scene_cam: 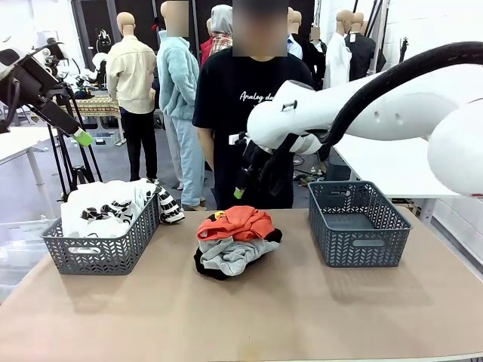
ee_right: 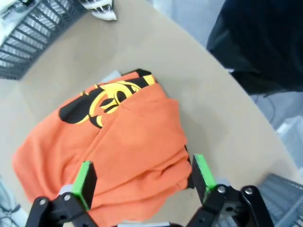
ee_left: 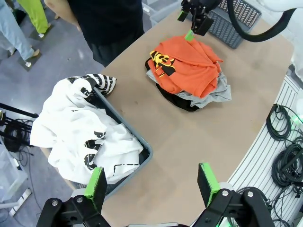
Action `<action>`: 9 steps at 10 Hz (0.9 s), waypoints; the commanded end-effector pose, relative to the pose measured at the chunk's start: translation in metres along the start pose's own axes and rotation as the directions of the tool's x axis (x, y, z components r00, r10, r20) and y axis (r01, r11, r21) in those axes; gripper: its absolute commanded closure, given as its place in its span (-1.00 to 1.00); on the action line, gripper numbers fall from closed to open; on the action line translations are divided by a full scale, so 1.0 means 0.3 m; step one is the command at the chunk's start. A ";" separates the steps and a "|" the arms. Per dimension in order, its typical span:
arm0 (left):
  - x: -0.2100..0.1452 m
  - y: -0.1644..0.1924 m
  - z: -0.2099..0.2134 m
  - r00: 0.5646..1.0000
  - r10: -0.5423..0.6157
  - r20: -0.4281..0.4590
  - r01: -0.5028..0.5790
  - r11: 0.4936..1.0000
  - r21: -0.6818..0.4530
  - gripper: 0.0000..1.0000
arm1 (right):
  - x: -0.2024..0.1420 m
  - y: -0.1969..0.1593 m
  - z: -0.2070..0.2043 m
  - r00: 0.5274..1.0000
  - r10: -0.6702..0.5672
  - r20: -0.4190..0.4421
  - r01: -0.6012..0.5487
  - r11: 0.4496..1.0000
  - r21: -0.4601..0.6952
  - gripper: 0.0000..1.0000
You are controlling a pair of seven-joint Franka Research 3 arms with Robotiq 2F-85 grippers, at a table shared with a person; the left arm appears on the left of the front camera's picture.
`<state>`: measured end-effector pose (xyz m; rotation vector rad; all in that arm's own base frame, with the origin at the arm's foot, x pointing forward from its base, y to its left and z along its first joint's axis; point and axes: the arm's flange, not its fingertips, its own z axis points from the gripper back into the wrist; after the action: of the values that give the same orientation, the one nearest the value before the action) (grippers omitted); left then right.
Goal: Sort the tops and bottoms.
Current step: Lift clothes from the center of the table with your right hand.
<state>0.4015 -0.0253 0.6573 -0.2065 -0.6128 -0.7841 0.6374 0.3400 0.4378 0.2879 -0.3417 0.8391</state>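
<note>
The left end effector [ee_left: 151,176] hangs wide open and empty above the white top [scene_cam: 102,207] in the left basket [scene_cam: 98,255]. In the middle of the counter [scene_cam: 302,317] the orange top [scene_cam: 234,222] caps the grey top [scene_cam: 230,256] and the black bottoms [scene_cam: 202,265]. The right end effector [ee_right: 142,170] is open and empty above this light, limp cloth, likely best pinched at a raised fold.

My right arm [scene_cam: 377,113] reaches in from the right across the middle, wrist bent down. My right gripper [scene_cam: 243,188] hangs below it, pointing downward, its green-padded fingers [ee_right: 84,182] spread wide with nothing between them. My left gripper [scene_cam: 79,136] is held high off to my left, tilted downward, jaws wide apart and empty.
</note>
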 end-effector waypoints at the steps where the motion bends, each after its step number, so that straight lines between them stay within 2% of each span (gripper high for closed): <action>1: 0.004 -0.003 0.004 1.000 0.010 -0.002 -0.010 1.000 0.009 -1.00 | 0.049 -0.022 -0.046 0.999 -0.027 -0.032 0.028 0.998 0.047 -1.00; 5: 0.004 -0.003 0.004 1.000 0.010 -0.002 -0.010 1.000 0.009 -1.00 | 0.000 -0.011 -0.152 0.984 -0.028 -0.179 0.040 0.997 0.062 -1.00; 9: 0.004 -0.003 0.004 1.000 0.010 -0.002 -0.010 1.000 0.009 -1.00 | -0.030 0.013 -0.183 0.968 -0.018 -0.251 0.047 0.993 0.108 -1.00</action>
<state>0.4015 -0.0253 0.6573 -0.2066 -0.6128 -0.7842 0.6365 0.3521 0.3797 0.3002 -0.0948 0.8560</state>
